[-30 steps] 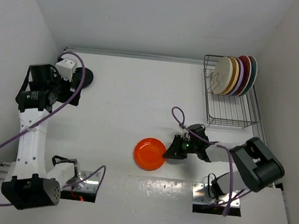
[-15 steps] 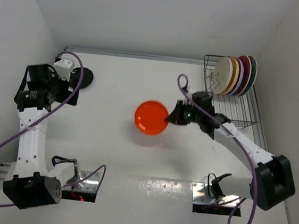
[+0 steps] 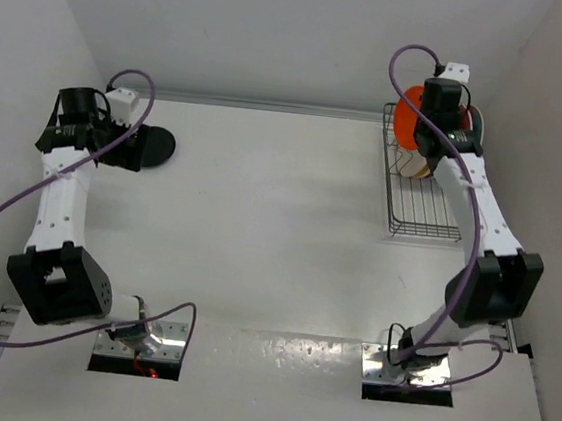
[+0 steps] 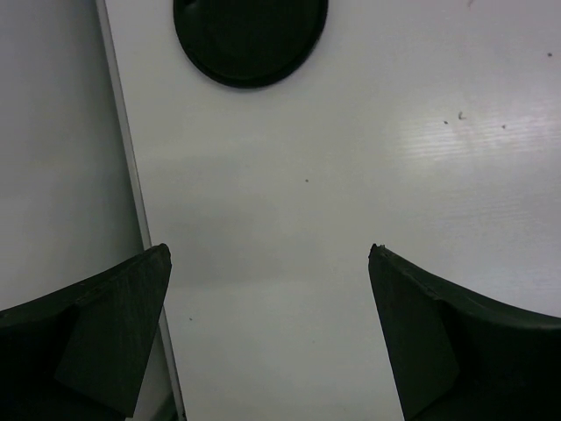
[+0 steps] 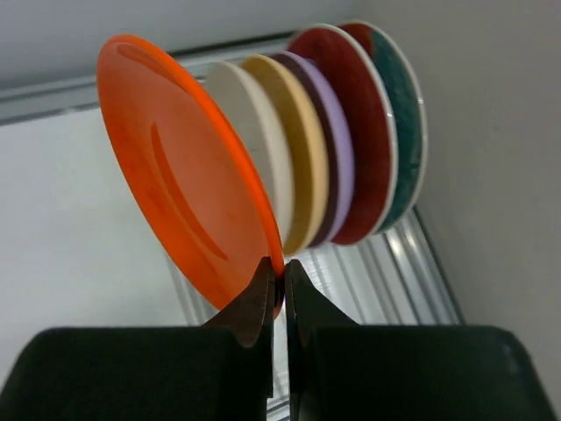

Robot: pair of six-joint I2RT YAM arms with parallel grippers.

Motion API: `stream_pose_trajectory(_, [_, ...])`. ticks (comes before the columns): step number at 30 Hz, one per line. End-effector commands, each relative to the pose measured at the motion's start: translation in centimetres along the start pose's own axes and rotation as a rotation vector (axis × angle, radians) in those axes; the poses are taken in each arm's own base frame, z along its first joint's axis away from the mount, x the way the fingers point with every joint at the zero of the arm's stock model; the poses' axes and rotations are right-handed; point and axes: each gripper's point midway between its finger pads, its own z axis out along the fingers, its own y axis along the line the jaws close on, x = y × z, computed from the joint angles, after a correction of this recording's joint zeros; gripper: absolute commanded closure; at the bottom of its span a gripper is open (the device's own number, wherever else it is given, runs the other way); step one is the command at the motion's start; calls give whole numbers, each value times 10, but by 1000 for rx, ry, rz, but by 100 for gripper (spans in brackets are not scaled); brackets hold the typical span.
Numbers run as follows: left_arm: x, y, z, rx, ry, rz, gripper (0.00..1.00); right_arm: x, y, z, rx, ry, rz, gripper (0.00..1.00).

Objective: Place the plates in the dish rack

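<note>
Above the dish rack [image 3: 433,222], the right gripper [image 5: 279,274] pinches the orange plate [image 5: 180,175] by its rim; tilted, it could clip the cream plate [image 5: 252,123] or slip; the left gripper [image 4: 267,254] hangs released.

Orange plate [image 5: 184,193], cream plate [image 5: 260,132], tan-yellow plate [image 5: 301,132], lavender plate [image 5: 336,153], red-and-teal plates [image 5: 359,140], black plate [image 4: 250,35].

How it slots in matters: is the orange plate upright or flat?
On edge: right gripper pinches the orange plate by its rim, facing the cream plate in the dish rack.
</note>
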Motion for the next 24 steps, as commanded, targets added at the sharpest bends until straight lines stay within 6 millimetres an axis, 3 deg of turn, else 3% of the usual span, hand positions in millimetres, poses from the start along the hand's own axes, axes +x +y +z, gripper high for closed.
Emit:
stream_pose_trajectory(1, [-28,32,21,-52,-47,-23,0,-9,-29,26,219,-4,-86,100])
stream_pose_trajectory(4, [-41,49,40,-44,-59,-68,0,-18,-23,50,251,-9,-116,100])
stream_pose_trajectory(5, [-32,56,58,-38,-18,-103,0,-18,-23,54,271,-5,-135,100])
stream_pose_trajectory(6, [-41,58,63,-30,-32,-116,0,-10,-19,64,278,16,-157,100])
stream_pose_trajectory(7, [-42,66,70,-37,-29,-123,0,-18,-17,70,285,7,-183,100])
stream_pose_trajectory(8, [-33,66,91,-21,11,-142,0,-15,-15,77,321,10,-199,100])
stream_pose_trajectory(9, [-40,71,96,-24,3,-140,0,-19,-13,80,335,3,-209,100])
stream_pose_trajectory(11, [-29,78,119,-22,49,-166,0,-25,-12,83,367,-20,-262,100])
stream_pose_trajectory(12, [-33,82,124,-24,43,-164,0,-27,-12,84,371,-27,-263,100])
stream_pose_trajectory(17, [-19,92,160,-22,97,-203,0,-19,-7,94,412,-10,-297,100])
stream_pose_trajectory(22, [-1,97,189,-19,149,-241,0,13,0,101,376,59,-283,100])
stream_pose_trajectory(24, [12,100,201,-15,178,-256,0,34,6,107,352,98,-255,100])
